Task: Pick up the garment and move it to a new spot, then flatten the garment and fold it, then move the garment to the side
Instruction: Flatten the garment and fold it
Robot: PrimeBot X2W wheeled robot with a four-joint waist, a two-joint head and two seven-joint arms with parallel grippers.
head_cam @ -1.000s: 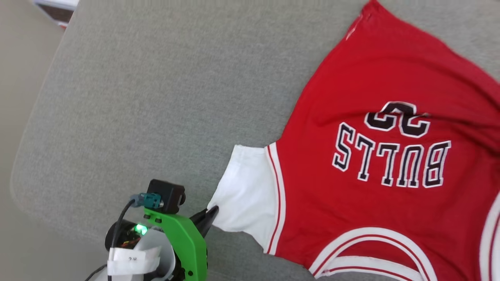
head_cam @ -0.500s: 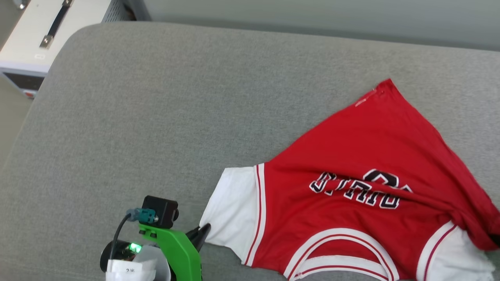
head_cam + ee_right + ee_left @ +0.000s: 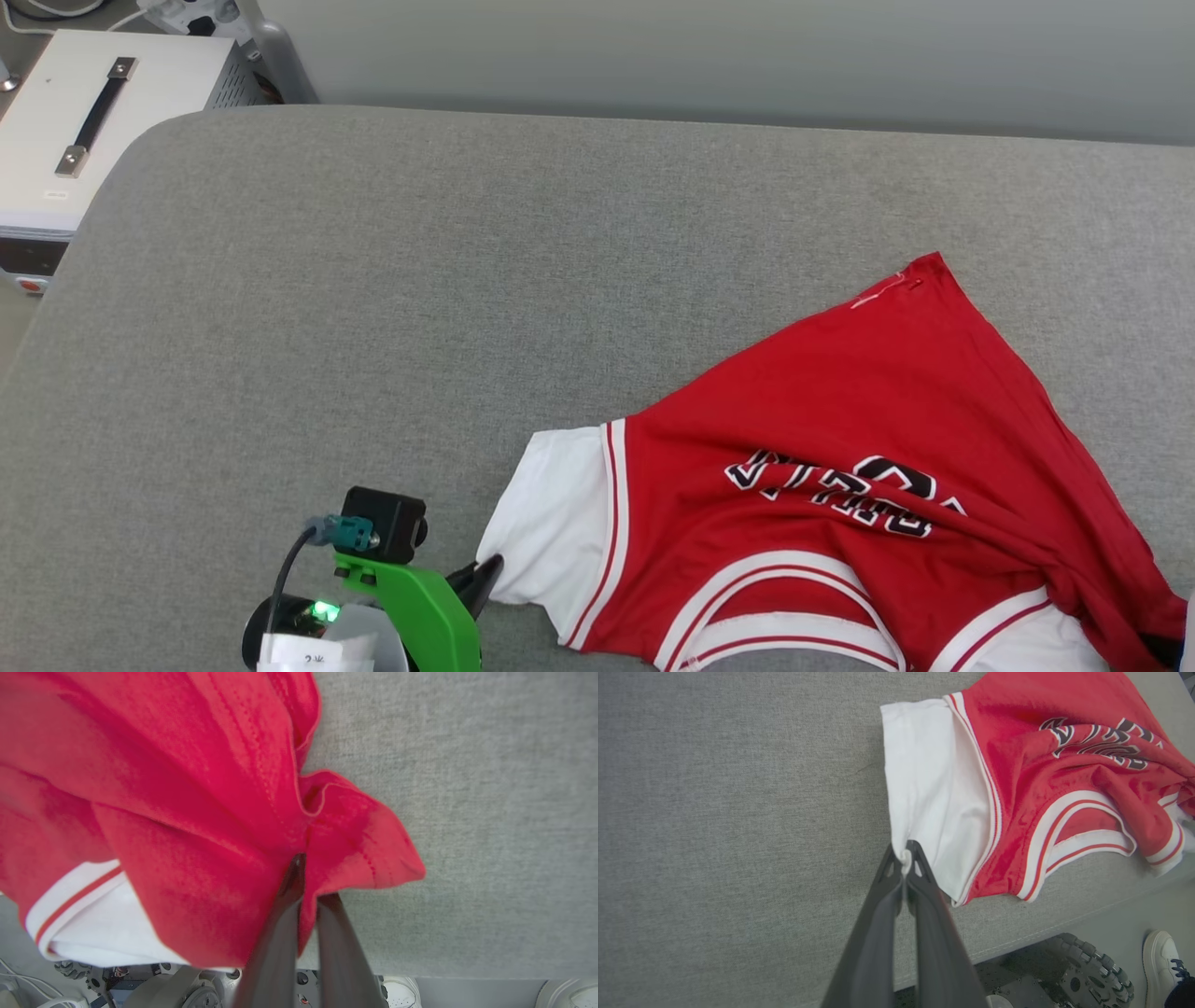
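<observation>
Head view shows you the garment [image 3: 840, 420] bunched on the near right part of the grey surface [image 3: 373, 327], with its lettering creased and its collar at the near edge. Your left pincer [image 3: 487, 571] is clenched on the corner of the white sleeve [image 3: 560, 523]. In the left wrist view, its fingers [image 3: 878, 905] press together with a pinch of white cloth between the tips. Your right pincer [image 3: 312, 879] is clamped on a fold of red cloth beside the other sleeve. A white box [image 3: 84, 140] stands beyond the far left corner.
</observation>
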